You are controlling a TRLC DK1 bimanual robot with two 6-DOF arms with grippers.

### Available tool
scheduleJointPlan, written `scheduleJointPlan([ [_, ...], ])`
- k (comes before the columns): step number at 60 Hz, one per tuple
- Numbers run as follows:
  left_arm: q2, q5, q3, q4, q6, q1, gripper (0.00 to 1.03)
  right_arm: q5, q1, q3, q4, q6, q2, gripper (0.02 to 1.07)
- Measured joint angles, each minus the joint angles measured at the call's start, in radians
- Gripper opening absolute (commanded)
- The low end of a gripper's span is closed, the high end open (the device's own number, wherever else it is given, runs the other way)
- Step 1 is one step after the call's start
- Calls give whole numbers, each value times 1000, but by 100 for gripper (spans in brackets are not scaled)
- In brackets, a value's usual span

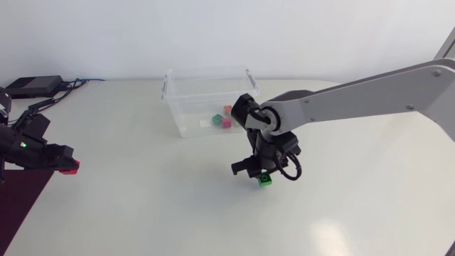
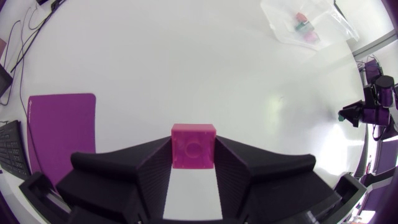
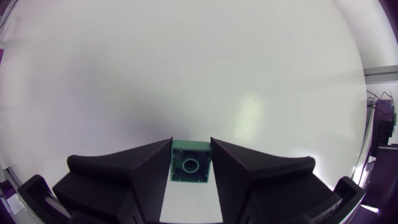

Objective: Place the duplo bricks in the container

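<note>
The left arm comes in at the left edge of the head view, low over the counter (image 1: 142, 213). Its left pincer (image 1: 65, 168) is clamped on a pink brick (image 2: 194, 146): in the left wrist view both fingers press on the brick's two sides. A purple mat (image 1: 21, 203) lies in the lower left corner, just under that arm.

The right arm reaches in from the right edge to the middle of the frame, and its right pincer (image 1: 264, 178) points down. It is clamped on a green brick (image 3: 190, 163), which the right wrist view shows held between the two finger pads. From these views I cannot tell whether this brick touches the counter or hangs just above it.

The clear container (image 1: 170, 96) stands at the upper centre of the head view, just beyond the right pincer and well apart from the left one. Several small bricks (image 1: 225, 119) lie close together inside it, near its right end: pink, green and red.
</note>
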Motion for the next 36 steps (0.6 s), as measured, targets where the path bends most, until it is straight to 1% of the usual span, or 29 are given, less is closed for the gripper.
scheduleJointPlan([
  [5,-19,28,1,-6,-8,-14,10,10,0,0,0,-5,-51,35],
  [18,-23,39,14,-23,-43,-53,10,32,0,5,-24,-5,-166,35],
  [22,-25,39,35,-25,-62,-84,10,39,0,26,-36,-5,-188,35],
  [29,-26,39,87,-19,-120,-162,10,39,0,77,-34,-25,-222,35],
  [36,-25,43,124,24,-175,-231,10,39,0,139,-14,-43,-238,35],
])
